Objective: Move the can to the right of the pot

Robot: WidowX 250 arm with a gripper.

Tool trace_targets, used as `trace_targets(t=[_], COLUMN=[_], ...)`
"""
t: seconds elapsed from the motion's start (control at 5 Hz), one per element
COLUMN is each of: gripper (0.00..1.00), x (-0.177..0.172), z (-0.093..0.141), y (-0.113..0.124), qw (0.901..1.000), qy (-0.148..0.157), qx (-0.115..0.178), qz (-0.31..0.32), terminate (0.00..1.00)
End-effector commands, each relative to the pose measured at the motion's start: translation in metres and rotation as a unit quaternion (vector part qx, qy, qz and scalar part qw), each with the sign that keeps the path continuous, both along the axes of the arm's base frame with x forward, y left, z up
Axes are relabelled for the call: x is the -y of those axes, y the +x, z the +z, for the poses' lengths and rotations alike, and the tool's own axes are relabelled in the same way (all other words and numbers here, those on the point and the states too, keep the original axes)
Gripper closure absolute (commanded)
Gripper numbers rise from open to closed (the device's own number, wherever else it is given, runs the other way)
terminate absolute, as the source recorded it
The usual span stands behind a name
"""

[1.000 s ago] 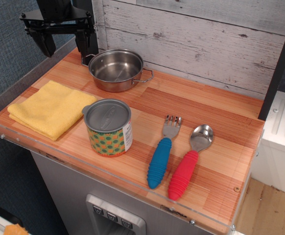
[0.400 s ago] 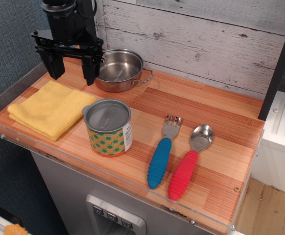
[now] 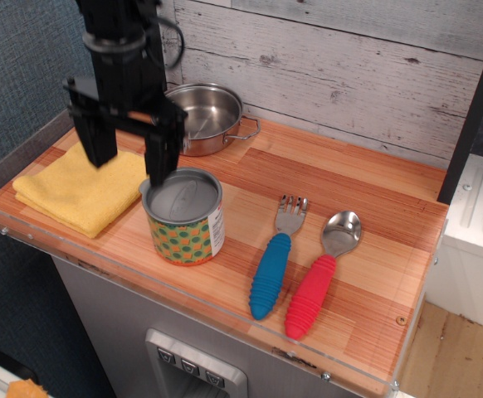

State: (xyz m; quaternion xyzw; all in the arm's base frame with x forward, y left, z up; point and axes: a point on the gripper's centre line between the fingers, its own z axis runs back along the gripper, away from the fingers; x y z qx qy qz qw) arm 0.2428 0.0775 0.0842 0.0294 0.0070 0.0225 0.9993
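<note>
My pincer (image 3: 131,162) hangs with its black jaws spread, empty, above the can's (image 3: 183,216) left rear edge and the yellow cloth (image 3: 75,192). The can stands upright near the wooden counter's (image 3: 349,199) front: a short tin with a grey lid, a green-and-orange dotted label and a white panel. The shiny steel pot (image 3: 207,116) sits behind it, apart, by the wall.

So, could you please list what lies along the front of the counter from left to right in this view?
Yellow cloth → can → blue-handled fork → red-handled spoon.
</note>
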Motion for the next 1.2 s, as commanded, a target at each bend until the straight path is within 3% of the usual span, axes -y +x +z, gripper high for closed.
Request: trace_targets(t=[0.0,0.2,0.6,1.0], gripper=[0.0,0.0,0.0,0.0], x=[0.017,0.019,0.02,0.02], z=[-0.006,-0.015,-0.023,-0.031], y=[-0.021,-0.021,-0.022,-0.005], qw=[0.9948,0.9922,0.9906,0.9862], qy=[-0.028,-0.034,0.013,0.017], qx=[-0.045,-0.059,-0.083,-0.045], qz=[-0.087,-0.105,-0.108,-0.159], terminate=[0.0,0.0,0.0,0.0])
